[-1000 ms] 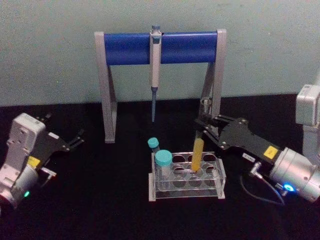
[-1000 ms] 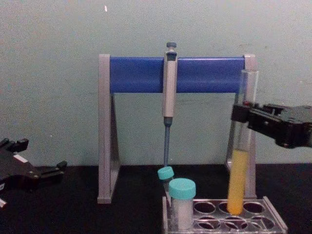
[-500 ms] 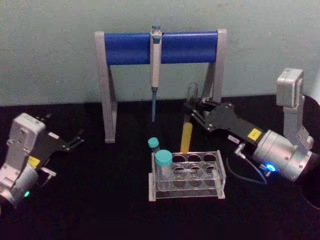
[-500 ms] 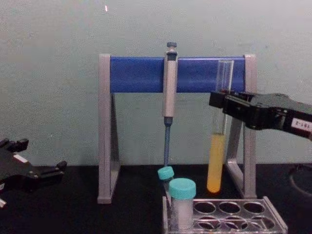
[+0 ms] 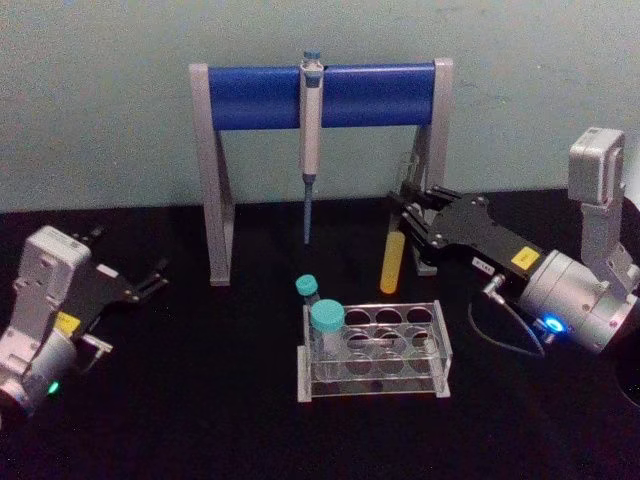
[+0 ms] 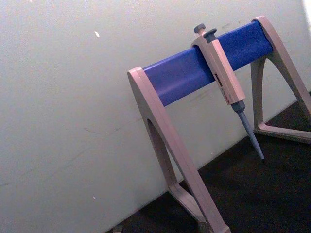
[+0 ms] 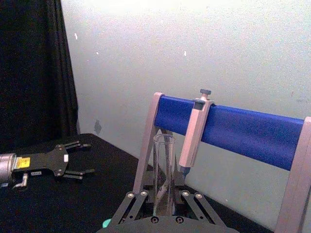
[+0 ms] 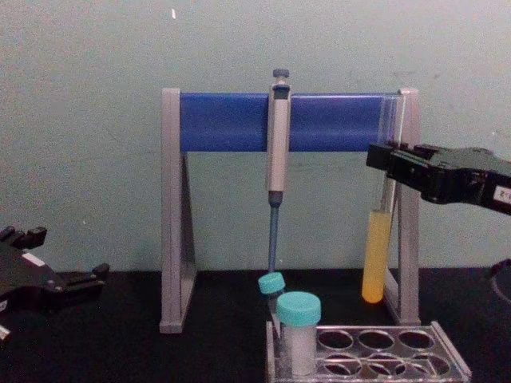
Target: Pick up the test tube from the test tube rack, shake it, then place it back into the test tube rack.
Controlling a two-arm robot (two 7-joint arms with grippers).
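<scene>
Shifted right: test tube [image 5: 391, 262] off rack [image 5: 440, 350] | right hand [image 5: 408, 215] gripping it | left hand [image 5: 155, 278] open

Over the test tube rack [image 5: 372, 386] the mid & right holes stand open; two teal-capped tubes [image 5: 326, 318] block its left end. Behind the rack the stand [image 5: 250, 96] w/ hanging pipette [image 5: 310, 140] walls off the back, and the right gripper [image 5: 408, 215], clamped on the test tube [image 5: 392, 264], hangs behind its right half. Left of the rack: open tabletop [image 5: 200, 400] to the left gripper [image 5: 152, 279].
</scene>
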